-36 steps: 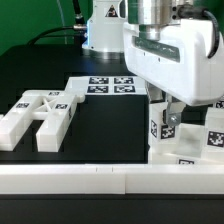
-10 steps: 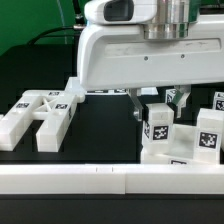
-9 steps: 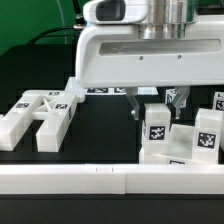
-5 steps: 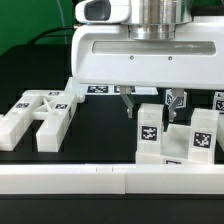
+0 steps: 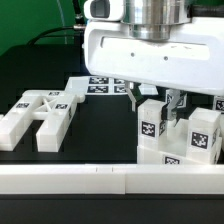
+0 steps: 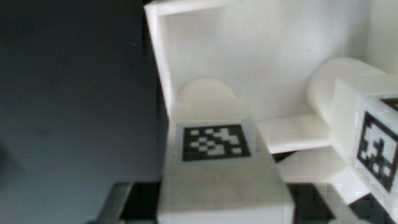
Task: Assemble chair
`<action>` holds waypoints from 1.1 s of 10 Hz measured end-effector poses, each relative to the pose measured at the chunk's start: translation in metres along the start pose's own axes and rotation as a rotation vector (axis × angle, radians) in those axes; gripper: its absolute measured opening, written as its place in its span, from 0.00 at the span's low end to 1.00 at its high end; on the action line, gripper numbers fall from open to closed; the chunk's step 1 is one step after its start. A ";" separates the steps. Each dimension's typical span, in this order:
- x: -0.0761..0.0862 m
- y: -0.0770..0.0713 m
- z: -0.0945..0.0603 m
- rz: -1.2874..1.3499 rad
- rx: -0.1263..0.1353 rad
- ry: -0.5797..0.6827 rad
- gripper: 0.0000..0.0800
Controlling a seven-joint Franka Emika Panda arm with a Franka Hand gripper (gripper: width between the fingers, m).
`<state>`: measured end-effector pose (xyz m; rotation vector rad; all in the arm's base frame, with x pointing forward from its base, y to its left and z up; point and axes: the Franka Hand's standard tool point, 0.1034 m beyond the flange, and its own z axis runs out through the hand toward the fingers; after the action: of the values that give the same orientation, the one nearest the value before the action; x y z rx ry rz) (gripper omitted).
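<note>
The chair's notched block stands at the exterior view's right; it is glossy white with square tags on its upright posts, and it stands upright. My gripper comes down over its left post with a finger on each side, shut on it. In the wrist view the tagged post fills the gap between the dark fingers of the gripper. A second tagged post stands beside it. The H-shaped frame lies flat at the exterior view's left, apart from the gripper.
The marker board lies flat on the black table behind the gripper. A long white rail runs along the front edge. The arm's white body hides the area behind the block.
The gripper has shifted toward the exterior view's left and the notched block has moved with it, now turned. The H-shaped frame has not moved.
</note>
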<state>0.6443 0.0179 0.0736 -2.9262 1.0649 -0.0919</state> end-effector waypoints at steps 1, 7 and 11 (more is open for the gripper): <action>0.000 0.000 0.001 -0.001 -0.001 -0.001 0.45; -0.015 0.002 -0.020 -0.022 0.019 -0.002 0.81; -0.028 0.012 -0.019 -0.033 0.020 0.002 0.81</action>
<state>0.6142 0.0268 0.0908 -2.9267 1.0102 -0.1053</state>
